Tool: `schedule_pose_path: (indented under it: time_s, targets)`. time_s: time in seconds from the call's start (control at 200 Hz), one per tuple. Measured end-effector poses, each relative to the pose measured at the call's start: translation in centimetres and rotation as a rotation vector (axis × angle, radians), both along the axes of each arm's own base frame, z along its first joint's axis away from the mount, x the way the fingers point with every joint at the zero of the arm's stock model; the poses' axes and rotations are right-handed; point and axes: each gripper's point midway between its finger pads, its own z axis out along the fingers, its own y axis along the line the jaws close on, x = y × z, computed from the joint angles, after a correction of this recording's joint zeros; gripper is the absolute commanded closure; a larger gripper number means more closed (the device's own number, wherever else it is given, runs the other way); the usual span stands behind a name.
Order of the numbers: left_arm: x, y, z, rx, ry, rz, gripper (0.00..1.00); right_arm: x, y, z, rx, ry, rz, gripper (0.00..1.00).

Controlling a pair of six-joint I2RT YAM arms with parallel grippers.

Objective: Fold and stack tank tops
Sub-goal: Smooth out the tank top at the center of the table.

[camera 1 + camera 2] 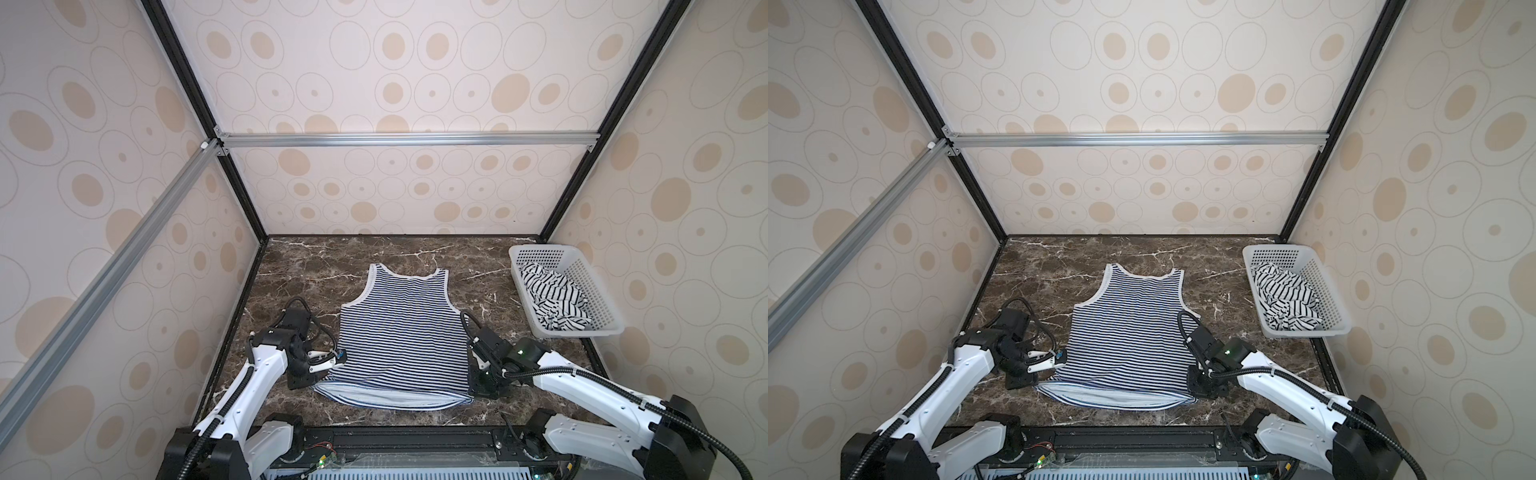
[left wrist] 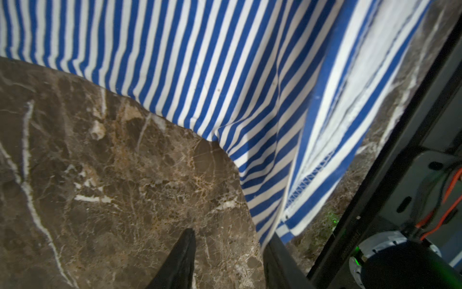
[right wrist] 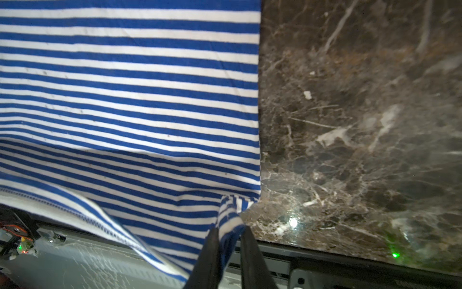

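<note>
Left wrist view: left claw (image 2: 228,240) stands wide, nothing betw. its fingers, side edge of the navy-striped tank top (image 2: 225,75) just beside one finger, bare table (image 2: 100,162) under the gap; right wrist view: right claw (image 3: 230,232) is narrow w/ the top's hem corner bunched betw. its fingers, can't tell if it pinches or lies slack; the top lies flat betw. the two claws, straps on the far side of both; step looks like release of a laid-flat top, so I'd open the right claw fully, then lift both straight up, no sideways drag, else the hem corners prob. ruck; inner hem layer peeks out near the claws, worth smoothing before the fold; count: 2 tank tops, the black-striped tank top (image 1: 552,301) crumpled in 1 basket (image 1: 536,255) well beyond the right claw's outer side; 2 claws.
</note>
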Motion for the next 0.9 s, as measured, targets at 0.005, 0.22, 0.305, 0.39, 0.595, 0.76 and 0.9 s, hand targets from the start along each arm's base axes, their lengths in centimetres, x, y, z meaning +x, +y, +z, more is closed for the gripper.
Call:
schedule_pose_path:
  time_s: [0.005,0.22,0.305,0.39,0.595,0.76,0.9]
  targets:
    - [0.0,0.0,0.1,0.0,-0.002,0.0,0.55,0.0,0.0,0.0,0.0,-0.001,0.001,0.79]
    - [3.3,-0.6,4.2,-0.027,-0.106,-0.004,0.48,0.5,0.5,1.8,0.033,-0.039,0.006,0.73]
    - [3.9,-0.9,5.1,-0.038,-0.117,-0.006,0.48,0.7,0.7,2.5,0.045,-0.053,0.007,0.72]
    - [4.2,-1.1,5.5,-0.047,-0.123,-0.005,0.44,1.1,0.8,3.2,0.049,-0.074,0.009,0.71]
    - [7.9,-2.2,5.8,-0.112,-0.226,0.087,0.4,3.1,1.3,3.7,0.022,-0.129,0.0,0.69]
    - [13.6,-4.2,4.9,-0.182,-0.321,0.197,0.39,6.6,2.8,3.1,-0.005,-0.134,-0.018,0.69]
    - [17.4,-7.2,2.8,-0.224,-0.34,0.236,0.41,10.6,4.1,2.2,0.007,-0.125,-0.045,0.69]
